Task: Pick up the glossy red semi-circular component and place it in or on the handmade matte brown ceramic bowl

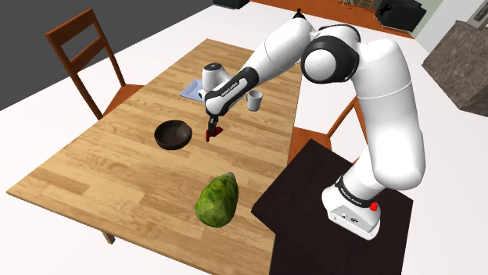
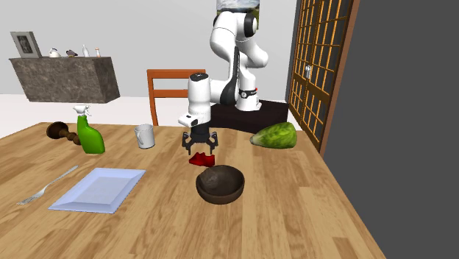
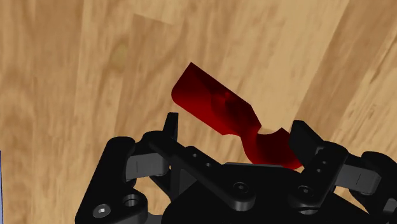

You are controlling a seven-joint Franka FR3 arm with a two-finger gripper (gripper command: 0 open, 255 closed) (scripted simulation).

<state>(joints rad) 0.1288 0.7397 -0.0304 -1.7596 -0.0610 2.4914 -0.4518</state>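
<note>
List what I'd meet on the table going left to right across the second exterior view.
Brown object → spray bottle → cup → bowl → green fruit.

bowl [image 1: 174, 134]: table [image 1: 94, 172] middle | curved piece [image 2: 201, 159]: just beside bowl | melon [image 1: 217, 201]: by table edge near stand [image 1: 313, 180] | fork [image 2: 48, 185]: beside plate [image 2: 99, 189]

Bright, even light throughout; soft sheen on white arm [image 1: 375, 101]; red component [image 3: 219, 105] darkly shaded in wrist view.

End effector [image 2: 200, 149] hangs over red piece [image 2: 201, 159] behind brown bowl [image 2: 221, 193].
</note>
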